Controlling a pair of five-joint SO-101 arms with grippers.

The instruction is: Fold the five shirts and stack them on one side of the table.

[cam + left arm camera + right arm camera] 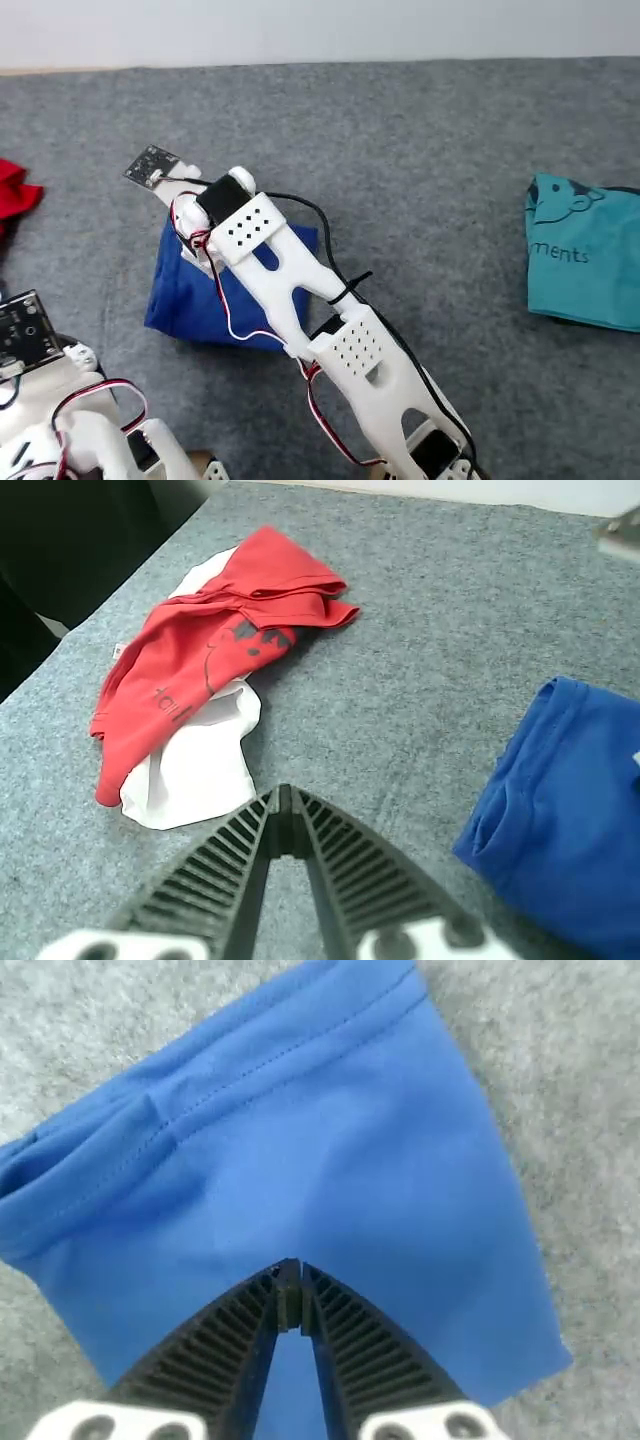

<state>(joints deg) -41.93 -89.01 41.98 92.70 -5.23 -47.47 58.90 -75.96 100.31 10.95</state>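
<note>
Five shirts lay on the grey felt table (pixel 420 140), well apart from one another except for two pairs. In the high view the blue shirt (pixel 180 300) sat left of centre, folded into a rough rectangle, with the right arm (pixel 300 290) stretched diagonally across it from the near edge. The right gripper (pixel 288 1278) hung directly over that blue cloth, its ribbed fingers (pixel 345 1350) clenched together so that the tips met in a point; whether the tips touched the fabric could not be told, and no fold of cloth showed between them. The teal shirt (pixel 585 255), folded and printed on its top face, rested on a black one at the far right edge of the table. The red shirt (pixel 215 645) lay crumpled at the left side, draped partly over the white shirt (pixel 195 770), which spread out from beneath it. The left arm (pixel 60 420) sat at the near left corner, and the left gripper (pixel 285 802) was likewise pressed shut with nothing between its fingers, above bare felt between the red-and-white heap and the blue shirt.
</note>
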